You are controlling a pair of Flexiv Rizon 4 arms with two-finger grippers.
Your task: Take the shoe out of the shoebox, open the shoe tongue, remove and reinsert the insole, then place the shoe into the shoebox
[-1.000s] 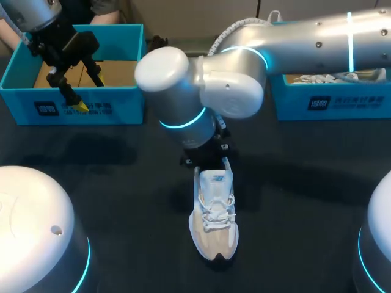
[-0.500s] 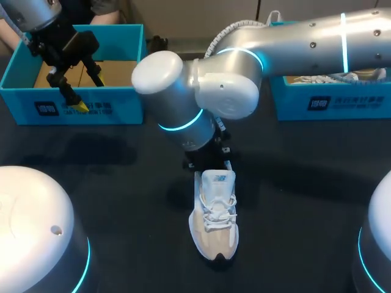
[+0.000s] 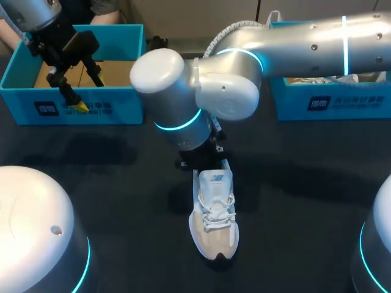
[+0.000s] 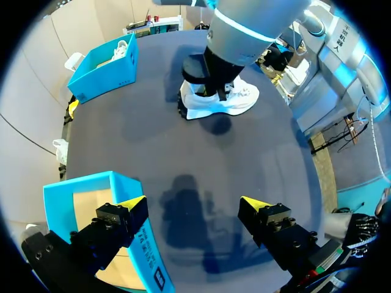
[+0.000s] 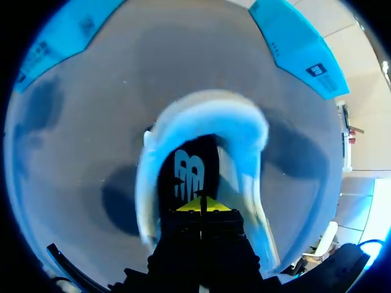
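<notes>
Shoe (image 3: 214, 213): middle of the surface (image 3: 122, 183), toe near, heel far, under the right arm.
Right gripper (image 5: 200, 206): yellow tips pressed together inside the shoe's opening, just over the insole (image 5: 186, 176); any pinch on it cannot be told.
Left gripper (image 4: 192, 204): fingers wide apart, holding nothing, above the far-left shoebox (image 3: 122, 104).

Dark table (image 3: 305, 201); blue box (image 3: 330, 104) at far right edge; white contents inside.
</notes>
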